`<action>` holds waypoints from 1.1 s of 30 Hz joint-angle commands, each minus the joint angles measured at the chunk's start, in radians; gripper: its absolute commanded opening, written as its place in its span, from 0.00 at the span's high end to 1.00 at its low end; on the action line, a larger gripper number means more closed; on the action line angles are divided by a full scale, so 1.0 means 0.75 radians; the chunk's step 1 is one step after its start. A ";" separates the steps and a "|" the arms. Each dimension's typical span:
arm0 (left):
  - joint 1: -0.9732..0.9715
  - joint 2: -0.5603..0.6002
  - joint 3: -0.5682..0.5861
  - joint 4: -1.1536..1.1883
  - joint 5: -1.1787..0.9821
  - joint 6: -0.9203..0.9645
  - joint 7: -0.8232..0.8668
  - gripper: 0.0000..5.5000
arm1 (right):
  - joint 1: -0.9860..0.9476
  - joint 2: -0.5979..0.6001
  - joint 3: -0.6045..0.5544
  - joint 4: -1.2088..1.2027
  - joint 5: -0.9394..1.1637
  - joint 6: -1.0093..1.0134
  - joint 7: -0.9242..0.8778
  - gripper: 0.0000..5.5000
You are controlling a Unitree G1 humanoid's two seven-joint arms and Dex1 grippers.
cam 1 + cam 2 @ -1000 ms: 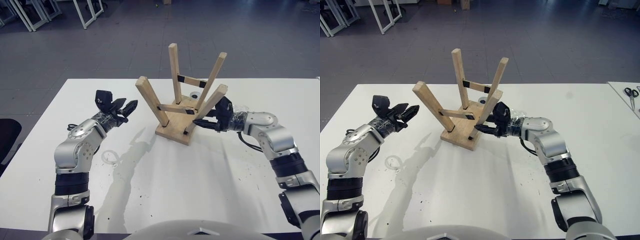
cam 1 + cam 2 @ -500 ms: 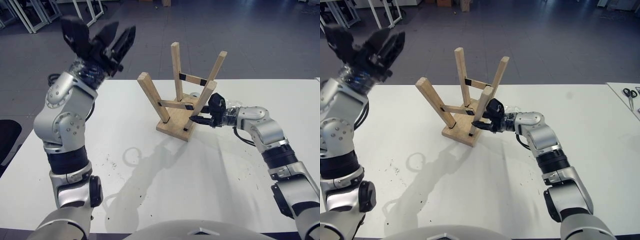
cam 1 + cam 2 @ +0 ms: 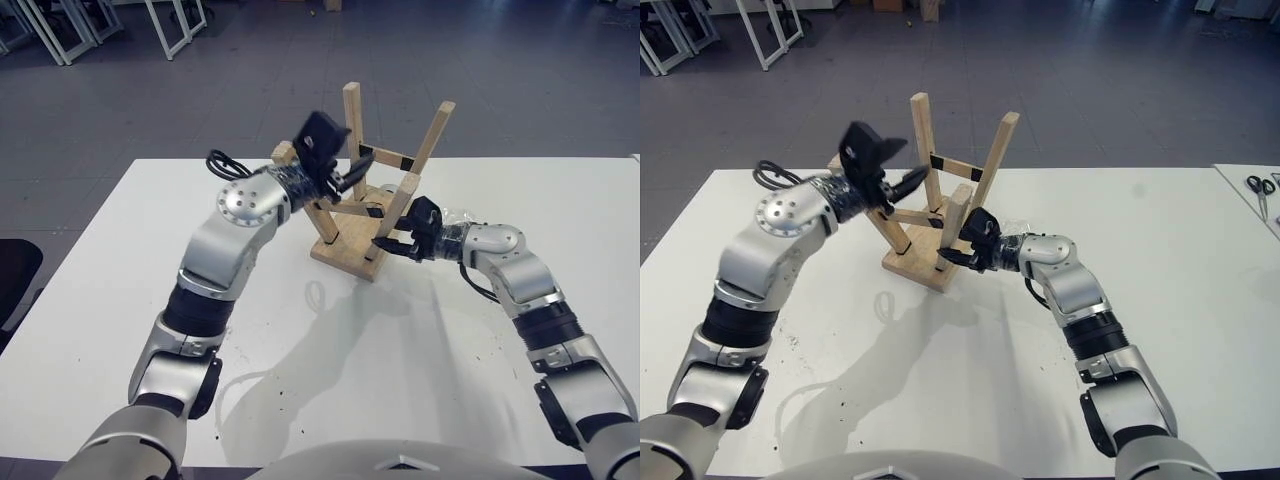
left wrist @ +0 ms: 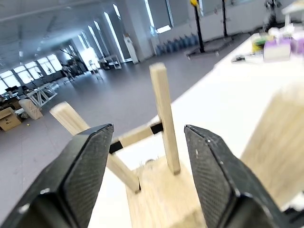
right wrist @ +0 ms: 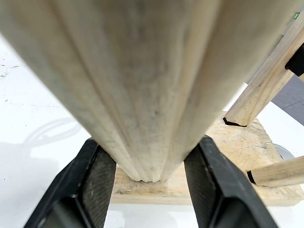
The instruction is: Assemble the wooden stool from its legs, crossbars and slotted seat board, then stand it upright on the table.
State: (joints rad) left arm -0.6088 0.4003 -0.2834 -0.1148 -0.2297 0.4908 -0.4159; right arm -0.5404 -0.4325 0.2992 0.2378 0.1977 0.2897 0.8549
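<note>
Stool (image 3: 345,260): pale wood, squared legs (image 3: 352,125)

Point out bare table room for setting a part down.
Bare: the wide near strip of table between left arm and right arm, and the stretch right of the right arm. Crowded: around the upturned stool, where both jaws sit.

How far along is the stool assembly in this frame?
Done: the stool looks assembled, with its legs and crossbars fixed into the seat board.
In hand: it sits upside down on the table. The right gripper is shut on the near leg low down, and the left gripper is open beside the upper legs.
Left: turning it over onto its legs.
</note>
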 commanded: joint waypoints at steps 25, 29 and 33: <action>0.201 0.012 -0.296 0.160 0.536 0.038 -0.143 0.50 | 0.058 -0.020 0.394 0.272 -0.374 0.200 0.051 0.63; 0.207 0.021 -0.281 0.167 0.544 0.045 -0.152 0.50 | 0.075 -0.014 0.409 0.295 -0.355 0.226 0.044 0.63; 0.207 0.028 -0.246 0.167 0.565 0.056 -0.112 0.50 | 0.084 -0.016 0.430 0.351 -0.376 0.215 0.042 0.63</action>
State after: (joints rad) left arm -0.5407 0.3958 -0.4394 -0.0818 0.1623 0.4330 -0.4680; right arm -0.6465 -0.4288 0.4087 0.3144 0.1028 0.2999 0.8633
